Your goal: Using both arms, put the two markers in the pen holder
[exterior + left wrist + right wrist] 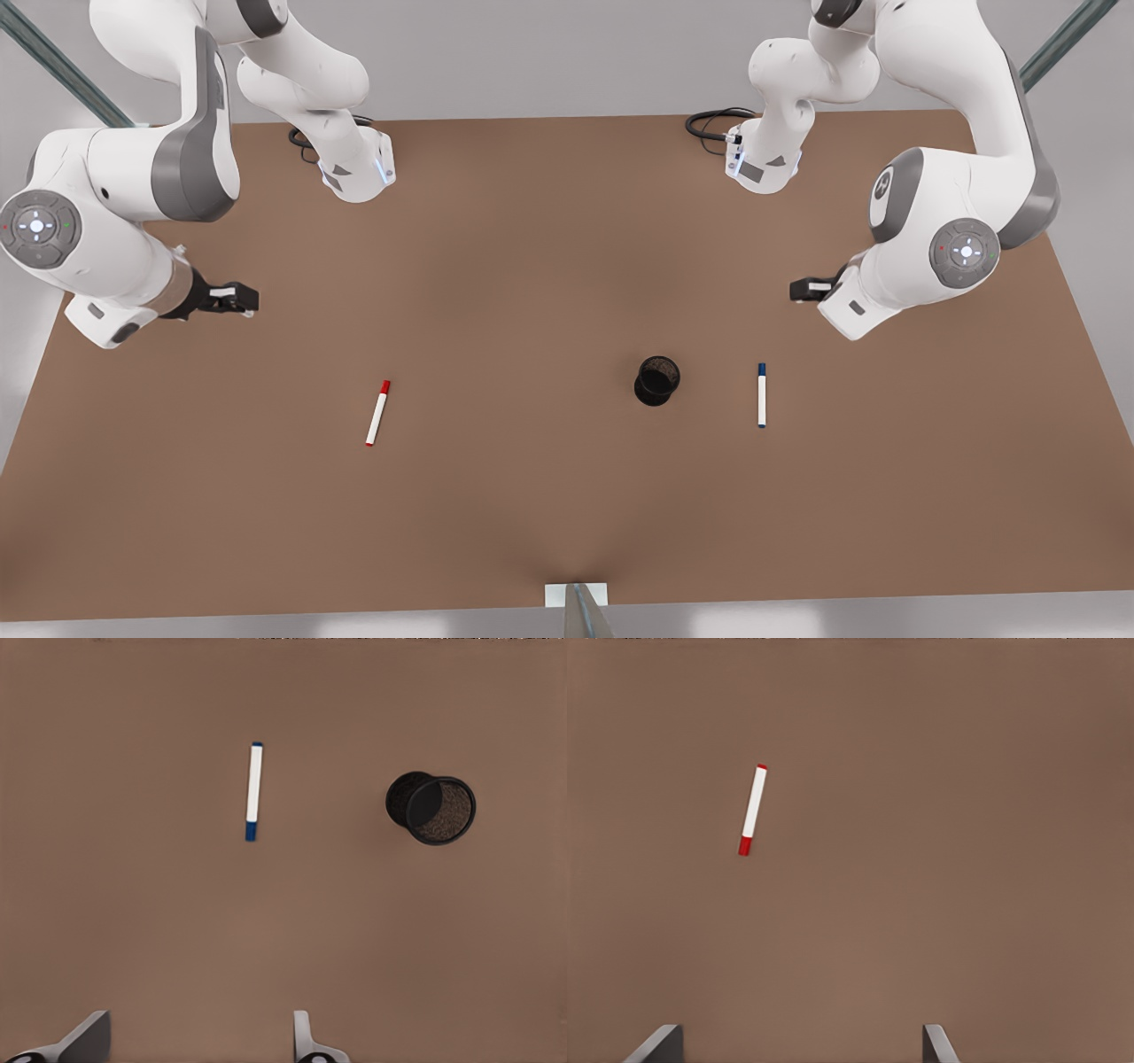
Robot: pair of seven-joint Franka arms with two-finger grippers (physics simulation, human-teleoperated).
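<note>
On the front view's left, the right pincer [251, 299] hangs above the brown counter [532, 266], fingers spread apart and holding nothing. Below it, in the lower left of the frame, the red-capped marker [378, 413] lies flat, slightly tilted. Right of centre, the black mesh pen holder [657, 380] stands upright with the blue-capped marker [761, 395] lying near it on its right, apart from it. At the right edge, the left pincer [796, 290] hovers over the counter, fingers parted and empty too.
</note>
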